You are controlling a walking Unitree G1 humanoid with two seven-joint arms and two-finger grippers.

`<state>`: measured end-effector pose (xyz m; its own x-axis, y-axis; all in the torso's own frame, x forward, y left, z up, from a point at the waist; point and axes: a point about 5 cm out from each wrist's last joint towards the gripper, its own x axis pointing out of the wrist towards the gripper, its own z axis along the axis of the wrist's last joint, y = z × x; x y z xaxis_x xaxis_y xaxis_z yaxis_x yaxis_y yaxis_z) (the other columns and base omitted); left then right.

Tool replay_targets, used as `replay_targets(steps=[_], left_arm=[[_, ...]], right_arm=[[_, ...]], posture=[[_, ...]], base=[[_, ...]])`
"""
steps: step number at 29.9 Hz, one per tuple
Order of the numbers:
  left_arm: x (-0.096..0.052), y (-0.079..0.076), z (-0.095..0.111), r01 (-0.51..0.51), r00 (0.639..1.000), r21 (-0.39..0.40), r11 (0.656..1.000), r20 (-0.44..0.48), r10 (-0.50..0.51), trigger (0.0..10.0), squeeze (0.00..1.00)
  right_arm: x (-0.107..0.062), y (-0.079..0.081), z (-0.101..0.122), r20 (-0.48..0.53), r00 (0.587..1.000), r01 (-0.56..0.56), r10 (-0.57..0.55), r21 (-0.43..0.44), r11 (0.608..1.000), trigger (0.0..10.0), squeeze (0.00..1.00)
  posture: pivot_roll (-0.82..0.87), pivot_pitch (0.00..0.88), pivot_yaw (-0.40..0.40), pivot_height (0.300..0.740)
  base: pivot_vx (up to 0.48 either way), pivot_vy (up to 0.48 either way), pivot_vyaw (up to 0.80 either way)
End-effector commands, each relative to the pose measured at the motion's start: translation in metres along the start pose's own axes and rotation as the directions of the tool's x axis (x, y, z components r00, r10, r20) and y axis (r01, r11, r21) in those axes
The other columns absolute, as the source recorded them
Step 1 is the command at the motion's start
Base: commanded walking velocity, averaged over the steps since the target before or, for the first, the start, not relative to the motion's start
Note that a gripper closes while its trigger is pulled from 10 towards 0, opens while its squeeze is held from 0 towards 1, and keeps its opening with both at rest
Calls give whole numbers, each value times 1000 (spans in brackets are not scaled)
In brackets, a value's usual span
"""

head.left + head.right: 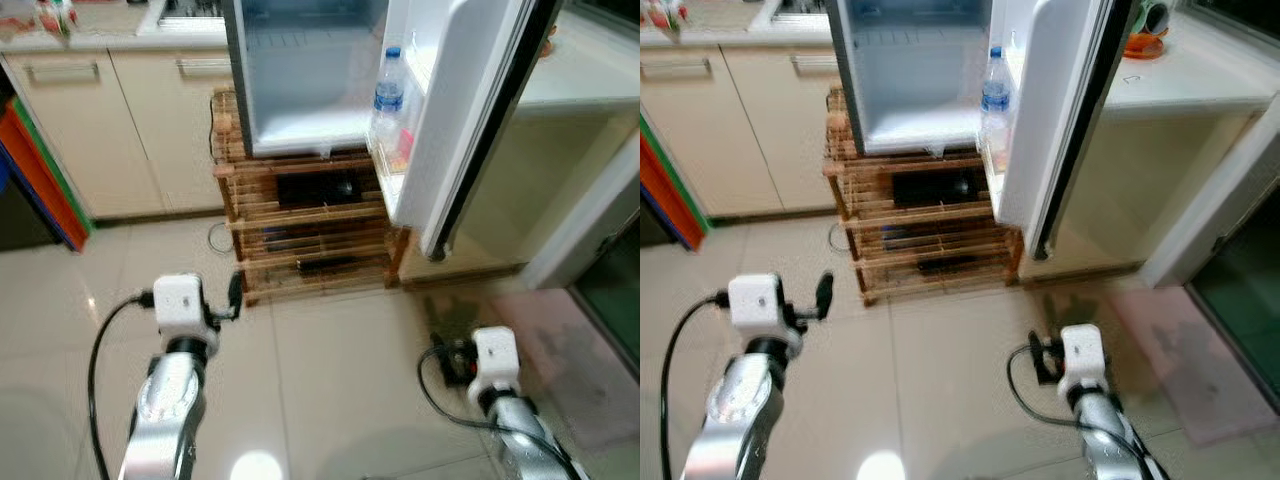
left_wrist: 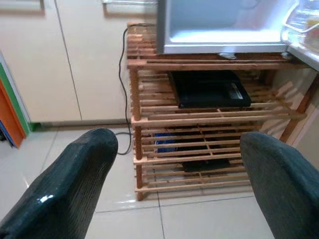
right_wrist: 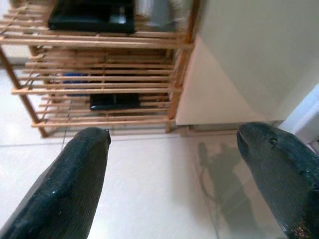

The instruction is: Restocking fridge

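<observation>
Both sets of jaws stand spread with nothing between them. My left gripper (image 2: 179,174) hangs above the pale tiled floor (image 1: 330,380), its two black fingers (image 2: 75,179) wide apart; ahead of them stands the slatted wooden rack (image 2: 199,119), well apart from the tips. On the rack's upper shelf I see a flat black box-shaped device (image 2: 208,88), and lower down a blue object and another dark one, too shaded to name. A black cable (image 2: 121,89) runs down the rack's side to the floor.

My right gripper (image 3: 174,164) is likewise open over the floor, its fingers (image 3: 75,184) pointing toward the rack's right end and the cream cabinet side (image 3: 239,64) beyond it.

Above and beyond both jaws, the small white fridge (image 1: 310,80) sits on top of the rack with its door (image 1: 450,120) swung open toward my right side. A clear plastic water bottle with a blue cap (image 1: 388,95) stands upright in the door shelf. Cream cupboard doors (image 1: 110,130) line the wall beyond the left jaws.
</observation>
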<state>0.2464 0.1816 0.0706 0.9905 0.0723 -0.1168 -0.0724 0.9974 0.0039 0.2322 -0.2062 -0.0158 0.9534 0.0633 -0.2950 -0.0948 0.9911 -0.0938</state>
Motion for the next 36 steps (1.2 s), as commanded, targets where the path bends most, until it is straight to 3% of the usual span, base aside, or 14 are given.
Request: replay_targets(steps=[1, 12, 16, 24, 36], left_arm=[[2, -6, 0, 10, 1000, -3, 1000, -9, -10, 10000, 0], [9, 0, 2, -18, 1000, -4, 1000, -16, 18, 10000, 0], [15, 2, 2, -31, 999, 42, 999, -27, 33, 10000, 0], [22, -2, 11, -2, 1000, 45, 999, 17, 1, 10000, 0], [22, -3, 9, 15, 1000, 52, 999, 15, -15, 10000, 0]], right_arm=[[1, -9, 2, 5, 1000, 15, -15, -8, 1000, 10000, 90], [6, 4, 39, 186, 982, -14, 20, -35, 999, 10000, 94], [4, 12, 59, 240, 970, -23, 32, -42, 999, 10000, 90], [1, 19, 76, 264, 964, -27, 38, -46, 999, 10000, 94], [-9, 29, 85, 235, 970, -46, 54, -40, 998, 10000, 98]], posture=[[-112, 0, 7, 740], [-110, 0, 16, 740], [-111, 0, 20, 740], [-113, 0, 30, 740], [-110, 0, 33, 740]], base=[[0, -480, 0], [0, -468, 0], [0, -231, 0], [0, 0, 0], [418, 127, 0]])
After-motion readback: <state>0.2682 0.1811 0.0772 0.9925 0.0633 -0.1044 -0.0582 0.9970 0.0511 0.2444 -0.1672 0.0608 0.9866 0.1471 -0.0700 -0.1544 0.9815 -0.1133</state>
